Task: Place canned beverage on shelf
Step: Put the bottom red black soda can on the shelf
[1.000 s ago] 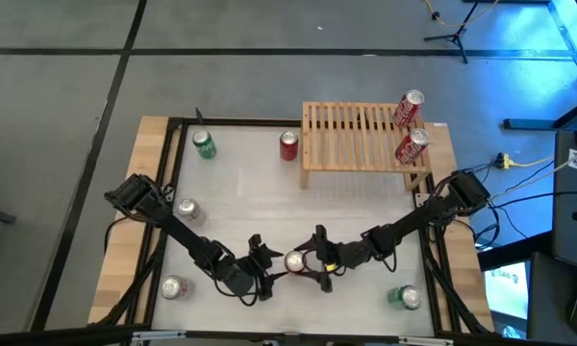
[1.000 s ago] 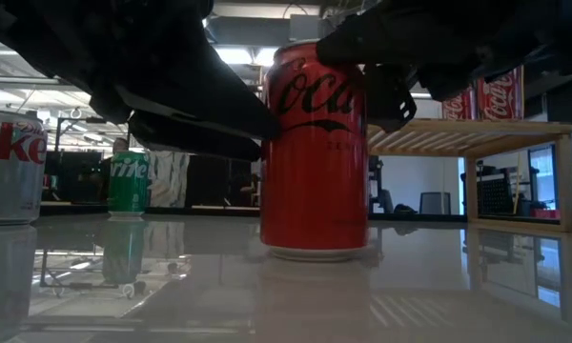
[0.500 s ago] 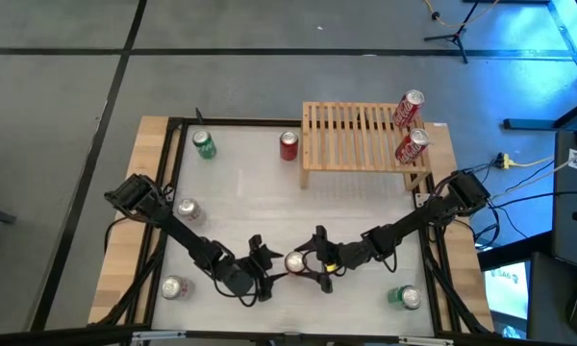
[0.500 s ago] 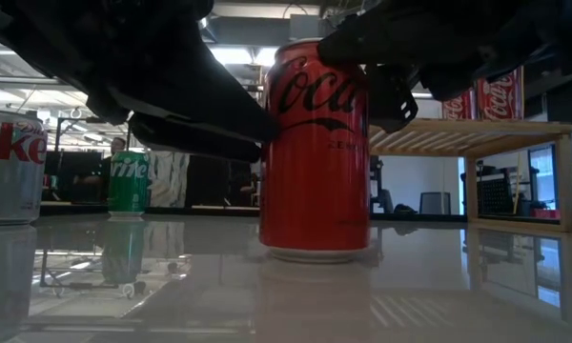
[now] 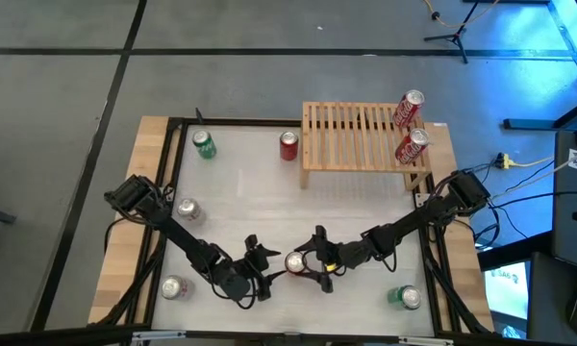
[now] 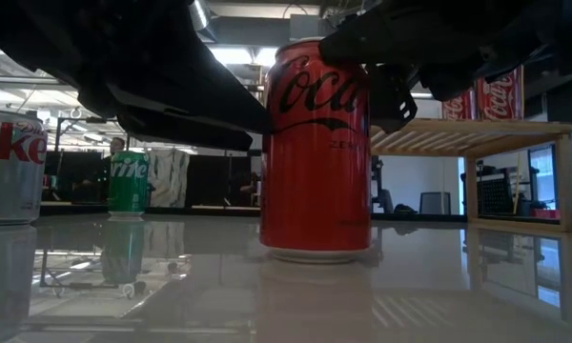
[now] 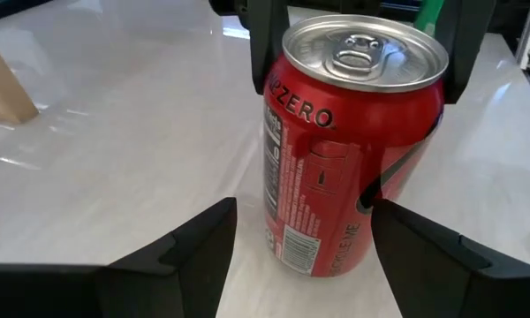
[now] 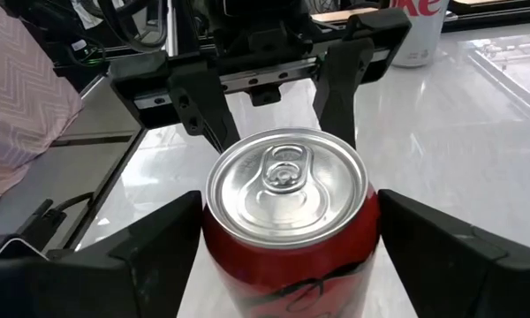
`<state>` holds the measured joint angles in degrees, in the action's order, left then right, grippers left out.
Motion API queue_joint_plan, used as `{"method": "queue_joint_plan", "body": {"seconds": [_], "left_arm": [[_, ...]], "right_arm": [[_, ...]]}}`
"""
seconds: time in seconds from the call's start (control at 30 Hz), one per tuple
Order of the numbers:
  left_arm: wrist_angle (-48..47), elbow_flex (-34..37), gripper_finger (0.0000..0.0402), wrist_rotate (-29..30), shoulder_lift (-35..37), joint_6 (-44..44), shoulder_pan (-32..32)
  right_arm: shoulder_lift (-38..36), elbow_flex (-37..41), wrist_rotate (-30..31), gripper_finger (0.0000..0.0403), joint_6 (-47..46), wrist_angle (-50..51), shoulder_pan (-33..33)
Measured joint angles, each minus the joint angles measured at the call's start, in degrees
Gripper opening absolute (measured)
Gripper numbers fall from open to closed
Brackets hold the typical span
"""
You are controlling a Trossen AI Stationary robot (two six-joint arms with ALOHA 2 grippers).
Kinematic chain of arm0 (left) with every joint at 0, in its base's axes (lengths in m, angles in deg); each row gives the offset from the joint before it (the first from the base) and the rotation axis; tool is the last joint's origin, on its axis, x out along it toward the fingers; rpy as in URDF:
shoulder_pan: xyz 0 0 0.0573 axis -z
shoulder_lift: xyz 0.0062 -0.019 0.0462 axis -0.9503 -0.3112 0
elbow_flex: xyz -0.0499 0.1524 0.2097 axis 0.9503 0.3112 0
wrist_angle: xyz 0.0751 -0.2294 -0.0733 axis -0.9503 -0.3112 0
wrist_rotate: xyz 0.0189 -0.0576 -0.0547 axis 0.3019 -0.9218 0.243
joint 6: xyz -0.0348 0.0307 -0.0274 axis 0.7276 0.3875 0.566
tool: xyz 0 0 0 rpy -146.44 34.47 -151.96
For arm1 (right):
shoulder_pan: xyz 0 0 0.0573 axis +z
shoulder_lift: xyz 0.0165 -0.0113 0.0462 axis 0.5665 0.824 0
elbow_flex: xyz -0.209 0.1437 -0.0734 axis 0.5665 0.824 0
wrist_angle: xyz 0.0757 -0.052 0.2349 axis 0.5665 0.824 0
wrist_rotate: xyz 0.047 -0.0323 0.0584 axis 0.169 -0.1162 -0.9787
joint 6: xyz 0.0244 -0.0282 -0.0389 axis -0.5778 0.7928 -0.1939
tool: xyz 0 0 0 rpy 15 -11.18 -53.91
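Note:
A red Coca-Cola Zero can (image 5: 294, 261) stands upright on the white table near the front middle; it also shows in the low view (image 6: 315, 152). My right gripper (image 5: 313, 261) is shut on it from the right. My left gripper (image 5: 262, 265) is open just left of the can, with its fingers (image 7: 185, 252) short of the can and apart from it. The light wooden slatted shelf (image 5: 361, 135) stands at the far right and carries two red cans (image 5: 410, 128) at its right end. My right gripper pinches the can's upper side wall (image 8: 219, 234) between its two fingers (image 8: 155, 252), one on each side just below the rim. The fingers come level from the table's right. The can stands upright with its base on the table.
A red can (image 5: 288, 145) and a green can (image 5: 204, 144) stand at the far side, left of the shelf. Two silver cans (image 5: 187, 208) (image 5: 173, 286) stand at the left. A green can (image 5: 404, 296) stands at the near right. The table's middle holds no objects.
My left gripper has drawn back a little from the red can, toward the table's left and near edge, and has risen slightly. The can stays upright on the table in my right gripper.

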<state>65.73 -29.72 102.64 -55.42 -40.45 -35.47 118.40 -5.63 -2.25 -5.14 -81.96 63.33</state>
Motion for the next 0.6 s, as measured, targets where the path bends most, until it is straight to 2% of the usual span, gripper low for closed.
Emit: {"method": "queue_joint_plan", "body": {"seconds": [0.33, 0.6], "left_arm": [[-0.47, 0.00, 0.0247, 0.47, 0.02, -0.74, 0.59], [-0.83, 0.04, 0.0247, 2.59, 0.04, -1.20, 0.42]], "right_arm": [[-2.58, 0.02, -4.65, 0.0328, -3.27, 2.04, 0.13], [-6.71, 0.01, -2.92, 0.0328, -3.23, 9.25, 0.13]]}}
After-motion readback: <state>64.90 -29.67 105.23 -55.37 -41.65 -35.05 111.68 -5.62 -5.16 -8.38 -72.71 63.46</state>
